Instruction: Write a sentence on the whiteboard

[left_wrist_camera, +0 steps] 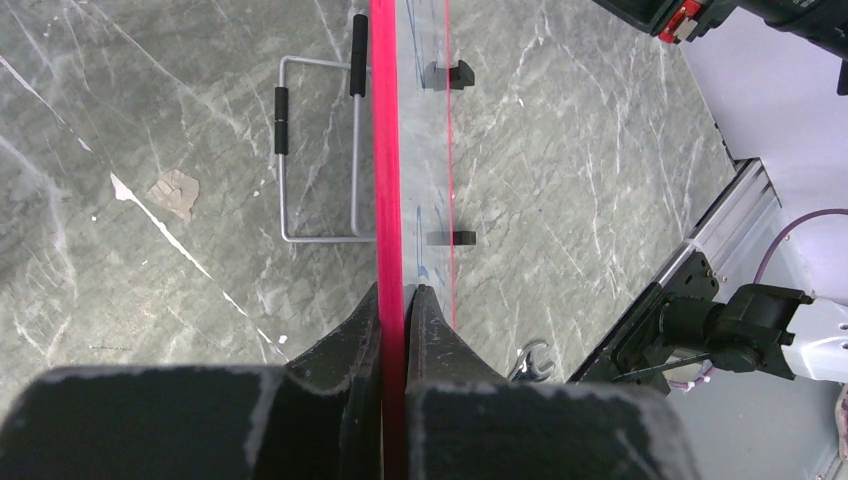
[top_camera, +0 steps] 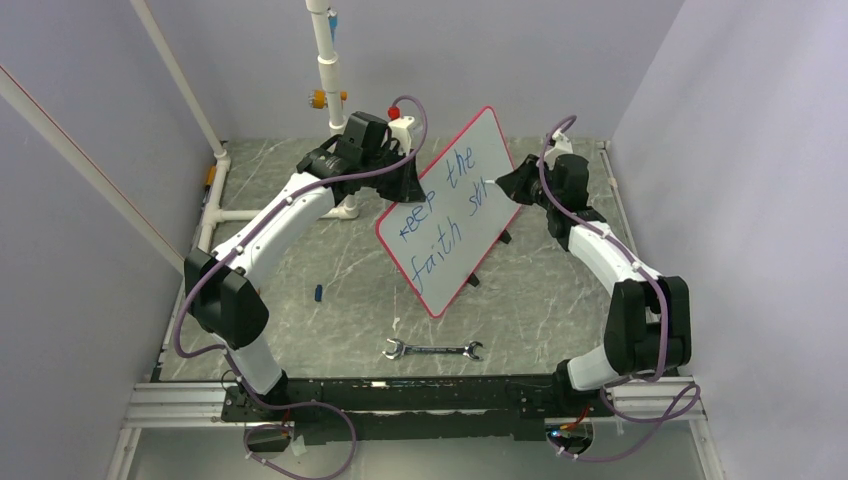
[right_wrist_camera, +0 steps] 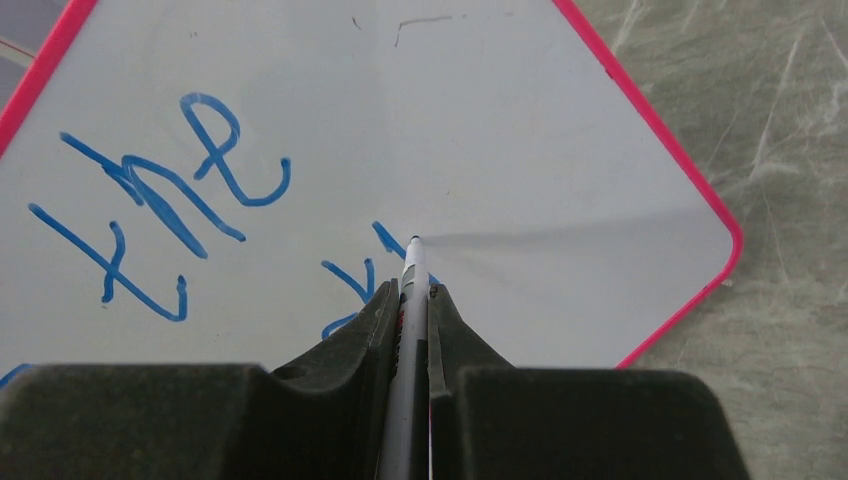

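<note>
Grey marbled tabletop [top_camera: 330,320], pale walls all round. The large, flat, red-pink-rimmed whiteboard [top_camera: 478,150] stands propped and tilted mid-table. The left tool [left_wrist_camera: 393,300] is pinched tight on its thin rim, steadying it. The right tool [right_wrist_camera: 410,300] is clamped on a slim white marker [right_wrist_camera: 413,268] aimed straight at the glossy face. Its tip sits just right of the blue handwriting [right_wrist_camera: 150,200], "keep the faith st". Next stroke should run rightward!
</note>
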Motion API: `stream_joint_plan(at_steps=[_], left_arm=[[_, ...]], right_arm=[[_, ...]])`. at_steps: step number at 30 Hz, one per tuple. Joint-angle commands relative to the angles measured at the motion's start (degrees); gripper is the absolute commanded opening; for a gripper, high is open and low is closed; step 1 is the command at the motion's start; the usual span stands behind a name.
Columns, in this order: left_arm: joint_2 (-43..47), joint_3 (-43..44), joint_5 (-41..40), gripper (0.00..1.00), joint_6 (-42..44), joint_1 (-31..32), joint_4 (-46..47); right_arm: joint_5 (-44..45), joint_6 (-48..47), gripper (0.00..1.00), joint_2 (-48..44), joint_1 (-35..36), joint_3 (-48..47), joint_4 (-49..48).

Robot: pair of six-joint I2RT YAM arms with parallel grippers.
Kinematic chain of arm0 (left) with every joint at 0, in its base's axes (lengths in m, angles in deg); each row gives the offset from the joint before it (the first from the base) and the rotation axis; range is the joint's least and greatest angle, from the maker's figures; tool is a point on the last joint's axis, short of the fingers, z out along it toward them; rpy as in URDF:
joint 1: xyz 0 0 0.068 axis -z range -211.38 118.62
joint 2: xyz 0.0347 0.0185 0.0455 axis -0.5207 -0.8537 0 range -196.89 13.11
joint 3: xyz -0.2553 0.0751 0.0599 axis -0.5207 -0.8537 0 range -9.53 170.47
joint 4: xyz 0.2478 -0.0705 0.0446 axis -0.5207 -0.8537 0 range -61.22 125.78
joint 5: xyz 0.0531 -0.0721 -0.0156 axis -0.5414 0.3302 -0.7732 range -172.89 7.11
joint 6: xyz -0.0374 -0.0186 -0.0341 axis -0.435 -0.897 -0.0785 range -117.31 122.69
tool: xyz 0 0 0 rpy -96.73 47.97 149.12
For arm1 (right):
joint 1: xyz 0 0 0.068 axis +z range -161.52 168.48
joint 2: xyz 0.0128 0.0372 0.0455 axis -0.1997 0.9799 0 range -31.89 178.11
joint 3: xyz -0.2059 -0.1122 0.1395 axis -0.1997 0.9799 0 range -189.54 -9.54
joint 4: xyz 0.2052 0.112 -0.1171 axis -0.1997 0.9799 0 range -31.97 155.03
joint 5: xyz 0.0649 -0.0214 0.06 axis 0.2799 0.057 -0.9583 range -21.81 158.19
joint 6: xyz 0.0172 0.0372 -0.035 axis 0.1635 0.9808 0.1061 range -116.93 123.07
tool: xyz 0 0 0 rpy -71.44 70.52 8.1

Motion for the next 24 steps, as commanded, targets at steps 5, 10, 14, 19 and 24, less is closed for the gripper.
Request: stream_joint_plan(at_steps=[5, 10, 14, 19, 24], left_arm=[[-0.59, -0.37, -4.45, 0.0, 8.39, 1.21, -3.46], [-0.43, -0.44, -4.37, 0.0, 8.38, 1.16, -3.45], [-0.33, -0.53, -4.36, 0.0, 8.3, 1.19, -3.42], [-0.16, -0.53, -4.36, 0.0, 8.3, 1.17, -3.3], [-0.24, -0.53, -4.26, 0.0, 8.29, 1.25, -3.27]], right_arm=[[0.4, 1.18, 0.0, 1.65, 0.26, -5.0, -1.42], [0.87, 0.52, 0.0, 0.79, 0.27, -5.22, -0.39], [1.7, -0.35, 0.0, -0.68, -0.5, -5.11, 1.05], [0.31, 1.06, 0.0, -2.76, -2.61, -3.41, 0.11], [-0.32, 1.51, 0.0, -2.62, -3.73, -2.65, -0.19]])
